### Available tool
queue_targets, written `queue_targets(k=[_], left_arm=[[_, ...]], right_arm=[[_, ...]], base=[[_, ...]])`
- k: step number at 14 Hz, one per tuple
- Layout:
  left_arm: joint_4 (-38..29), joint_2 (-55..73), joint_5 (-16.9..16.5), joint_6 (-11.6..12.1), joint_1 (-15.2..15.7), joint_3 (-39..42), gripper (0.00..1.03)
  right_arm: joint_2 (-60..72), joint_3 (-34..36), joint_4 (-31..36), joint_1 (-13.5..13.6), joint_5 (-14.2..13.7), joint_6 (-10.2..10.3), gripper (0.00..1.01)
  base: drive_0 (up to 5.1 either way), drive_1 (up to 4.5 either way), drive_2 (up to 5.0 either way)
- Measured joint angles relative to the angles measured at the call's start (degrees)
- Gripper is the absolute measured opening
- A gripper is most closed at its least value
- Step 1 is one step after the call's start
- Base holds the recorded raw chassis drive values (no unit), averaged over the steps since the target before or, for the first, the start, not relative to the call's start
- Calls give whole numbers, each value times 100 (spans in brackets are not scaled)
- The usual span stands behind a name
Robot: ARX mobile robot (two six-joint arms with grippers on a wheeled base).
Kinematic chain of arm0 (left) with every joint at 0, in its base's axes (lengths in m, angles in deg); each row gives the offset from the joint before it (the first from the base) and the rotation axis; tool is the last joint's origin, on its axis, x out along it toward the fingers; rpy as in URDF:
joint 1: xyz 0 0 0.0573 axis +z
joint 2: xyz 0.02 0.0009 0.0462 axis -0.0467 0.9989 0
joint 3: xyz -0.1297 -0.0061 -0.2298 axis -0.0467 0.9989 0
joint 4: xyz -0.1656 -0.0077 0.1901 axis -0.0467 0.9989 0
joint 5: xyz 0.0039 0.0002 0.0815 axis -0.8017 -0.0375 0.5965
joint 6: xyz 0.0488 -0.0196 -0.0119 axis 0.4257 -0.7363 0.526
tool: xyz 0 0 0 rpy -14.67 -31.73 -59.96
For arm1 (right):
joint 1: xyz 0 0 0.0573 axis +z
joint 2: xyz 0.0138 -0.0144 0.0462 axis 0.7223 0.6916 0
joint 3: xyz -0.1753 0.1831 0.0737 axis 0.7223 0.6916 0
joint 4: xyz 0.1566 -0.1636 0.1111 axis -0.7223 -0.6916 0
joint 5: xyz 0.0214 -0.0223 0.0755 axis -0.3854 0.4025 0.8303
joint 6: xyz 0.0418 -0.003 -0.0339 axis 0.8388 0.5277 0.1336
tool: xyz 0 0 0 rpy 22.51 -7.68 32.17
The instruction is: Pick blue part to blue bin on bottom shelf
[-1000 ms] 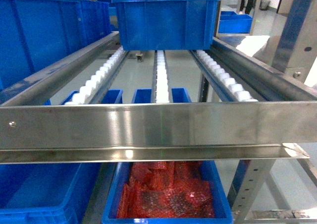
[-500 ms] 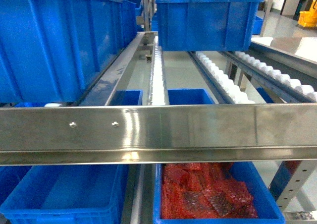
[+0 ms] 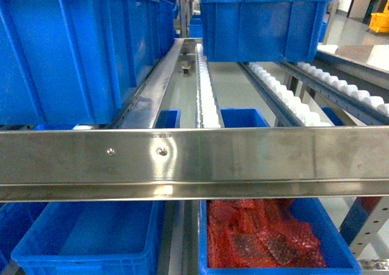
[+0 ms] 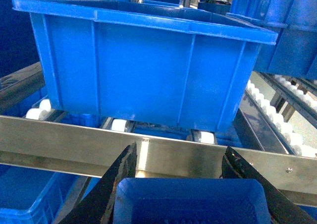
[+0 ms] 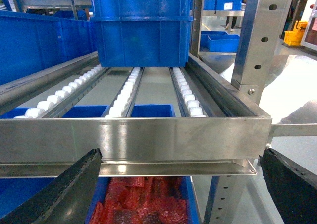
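In the left wrist view my left gripper (image 4: 181, 152) is shut on the blue part (image 4: 190, 201), a blue tray-like piece with a rounded rim, held between the two black fingers (image 4: 106, 194). It hangs just in front of the rack's steel front rail (image 4: 64, 140). Below that rail in the head view, the bottom shelf (image 3: 175, 238) carries an empty blue bin (image 3: 85, 241) at the left and a blue bin of red bubble-wrap packets (image 3: 261, 241) at the right. My right gripper (image 5: 181, 177) is open with nothing in it. Neither gripper shows in the head view.
A wide steel front rail (image 3: 243, 159) crosses the head view above the low bins. On the roller tracks (image 3: 206, 98) behind it stand a large blue bin (image 3: 73, 50) at the left and another (image 3: 261, 19) further back. A perforated post (image 5: 255, 40) stands right.
The head view has swung left: the bin of red packets and the roller tracks slid right in the frame, and the large blue bin on the left now fills more of it.
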Motion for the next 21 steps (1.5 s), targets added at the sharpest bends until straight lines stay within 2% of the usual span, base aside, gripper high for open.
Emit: queue_targets(k=[21], left_arm=[[-7,0,-2,0,0,0,43]], right_arm=[[0,0,-2,0,-13,2,98]], base=[[0,0,0]])
